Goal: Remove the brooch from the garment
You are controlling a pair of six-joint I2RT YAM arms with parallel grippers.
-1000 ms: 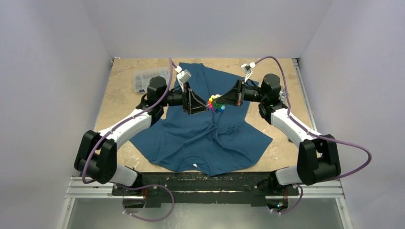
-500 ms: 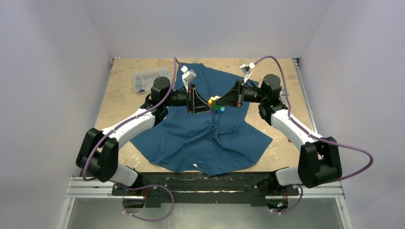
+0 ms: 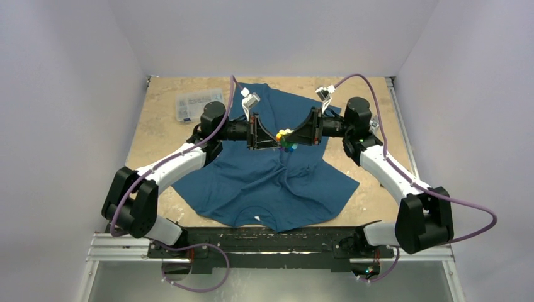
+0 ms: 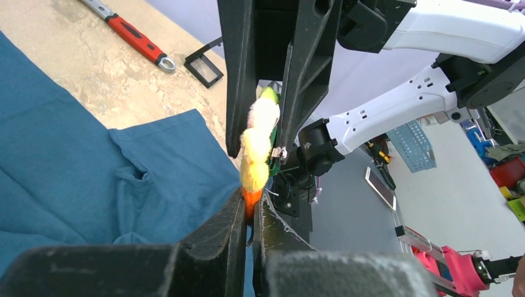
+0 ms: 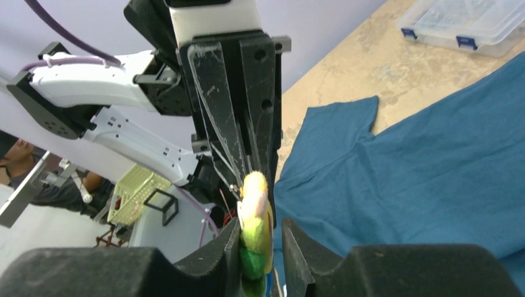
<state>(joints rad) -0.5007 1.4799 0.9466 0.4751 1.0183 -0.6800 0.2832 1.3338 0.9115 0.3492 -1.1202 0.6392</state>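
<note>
Pinches brooch (image 4: 257,145) rim in closed left gripper (image 4: 249,205), above garment (image 4: 74,161), to take it over; holds right gripper (image 5: 260,235) parted around it, apparently for release.

No writing is legible anywhere; the white label (image 3: 257,218) on the garment (image 3: 264,182) is too small to read.

a tan, stone-patterned surface (image 3: 157,135) carries a large dark teal-blue short-sleeved t-shirt (image 3: 252,182), rumpled across its middle, neckline toward the near edge. a clear plastic compartment box (image 3: 192,104) lies far left, apart from the shirt. a red-handled metal wrench (image 4: 133,37) and a small black square frame (image 4: 204,67) lie near each other on bare surface beyond a sleeve.
</note>
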